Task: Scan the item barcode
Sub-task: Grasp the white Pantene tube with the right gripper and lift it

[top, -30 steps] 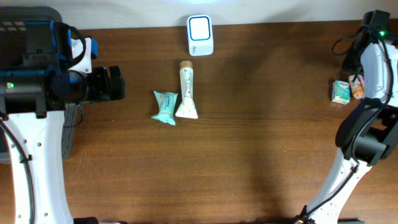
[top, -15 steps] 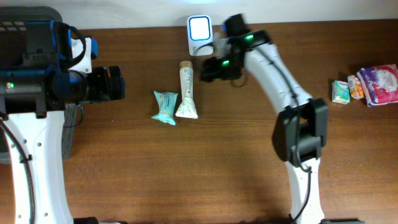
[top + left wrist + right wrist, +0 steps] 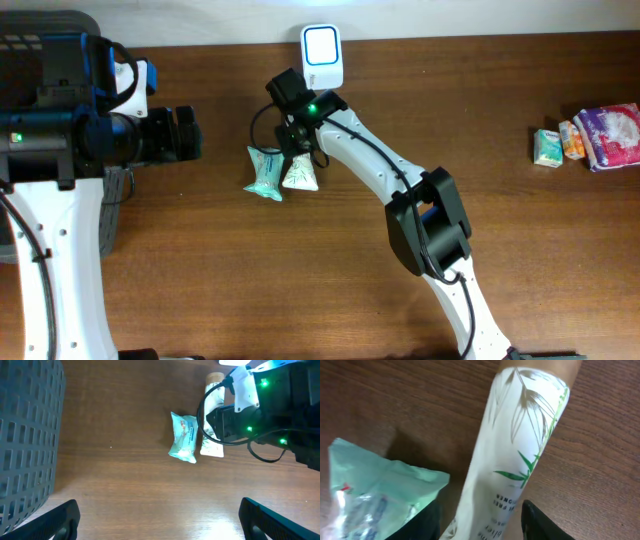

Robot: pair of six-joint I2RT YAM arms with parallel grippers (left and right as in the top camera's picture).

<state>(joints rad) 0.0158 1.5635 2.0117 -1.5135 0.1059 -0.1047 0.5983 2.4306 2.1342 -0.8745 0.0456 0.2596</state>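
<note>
A white tube [image 3: 520, 450] with a green leaf print lies on the brown table, its flat end [image 3: 299, 176] toward the front. A teal packet [image 3: 266, 172] lies just left of it. My right gripper [image 3: 297, 135] is down over the tube. Its two dark fingers [image 3: 540, 522] stand either side of the tube with a narrow gap on each side, open. The packet [image 3: 375, 490] lies just outside the left finger. A white scanner [image 3: 322, 57] stands at the back edge. My left gripper [image 3: 185, 134] hovers at the left, wide open and holding nothing [image 3: 160, 517].
A dark mesh basket [image 3: 25, 435] stands at the left edge of the table. At the far right lie a small green box [image 3: 547, 147] and a pink packet [image 3: 610, 135].
My right arm has swung from the far right across the table and come down over the white tube, its jaws narrowing. The left arm has not moved.
</note>
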